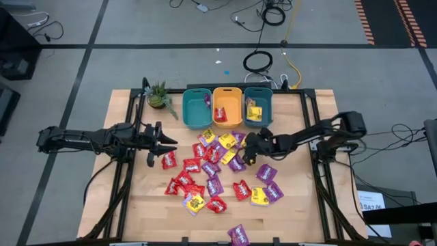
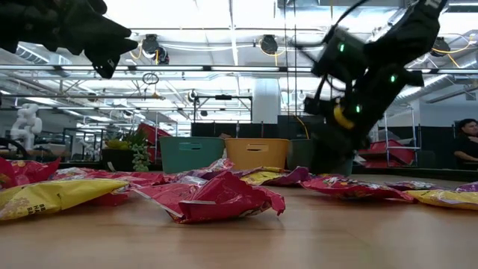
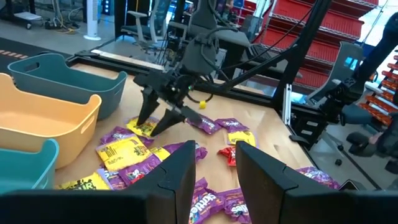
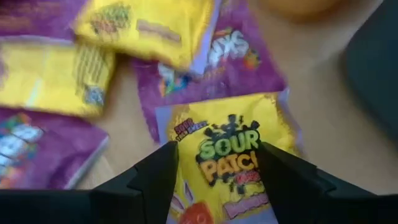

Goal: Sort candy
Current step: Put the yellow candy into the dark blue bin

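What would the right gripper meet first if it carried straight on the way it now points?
Most likely the yellow candy packet lying between the right gripper's open fingers, seemingly close below; exact depth is unclear.

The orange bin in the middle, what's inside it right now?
The orange bin holds one red candy packet against its floor. In the low view its wall hides the inside, so anything beneath that packet stays unseen.

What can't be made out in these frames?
- Bin contents: the low view shows only the outer walls of the bins.
- Right gripper contact with the yellow packet: the right wrist view is cut off at the bottom edge.
- Most packet labels: too small from above.
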Motion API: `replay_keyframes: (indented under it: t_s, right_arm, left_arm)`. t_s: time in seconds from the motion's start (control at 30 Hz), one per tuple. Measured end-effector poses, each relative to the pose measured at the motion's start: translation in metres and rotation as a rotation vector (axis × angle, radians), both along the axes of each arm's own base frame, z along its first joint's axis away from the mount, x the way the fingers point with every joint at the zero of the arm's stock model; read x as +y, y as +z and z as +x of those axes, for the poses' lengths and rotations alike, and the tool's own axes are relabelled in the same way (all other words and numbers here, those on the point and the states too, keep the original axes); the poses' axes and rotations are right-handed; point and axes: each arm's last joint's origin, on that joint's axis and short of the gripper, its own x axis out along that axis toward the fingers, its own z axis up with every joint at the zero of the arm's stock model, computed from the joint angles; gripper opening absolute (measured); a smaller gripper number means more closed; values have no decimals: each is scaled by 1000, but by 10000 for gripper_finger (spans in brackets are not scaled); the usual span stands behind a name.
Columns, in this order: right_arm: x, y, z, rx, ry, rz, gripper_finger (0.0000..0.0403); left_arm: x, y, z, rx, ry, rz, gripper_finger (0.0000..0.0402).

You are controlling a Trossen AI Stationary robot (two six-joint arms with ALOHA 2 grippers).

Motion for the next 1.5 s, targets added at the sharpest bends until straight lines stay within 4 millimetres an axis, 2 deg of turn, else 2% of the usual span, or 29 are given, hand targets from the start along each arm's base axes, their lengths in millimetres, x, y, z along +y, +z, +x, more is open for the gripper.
replay_keyframes:
  t_s: [0.13,0.2,0.3,0.37,0.53,0.77,0.87,1.03,1.2,1.5]
  right_arm:
    - [1,-18,4,28,-54,45,185]
    - [3,-20,4,23,-58,58,144]
    - [9,-17,4,16,-27,79,54]
    - [13,-10,1,19,23,111,19]
    - [15,16,-12,-8,42,174,16]
    - [11,74,-34,-180,10,172,5]
    - [6,100,-44,-302,-10,120,3]
    - [-14,129,-60,-452,-112,43,2]
    - [-44,139,-66,-469,-176,-34,1]
    - [-107,147,-53,-378,-249,-91,2]
  left_arm:
    - [0,0,0,0,1,0,123]
    - [0,0,0,-1,1,0,123]
    - [0,0,0,-1,5,1,123]
    - [0,0,0,0,6,1,123]
    - [0,0,0,0,6,5,123]
    - [0,0,0,-1,6,9,123]
    - [0,0,0,0,11,9,123]
    - [1,0,0,-1,18,9,123]
    - [1,0,0,-1,33,10,123]
    - [1,0,0,0,34,6,123]
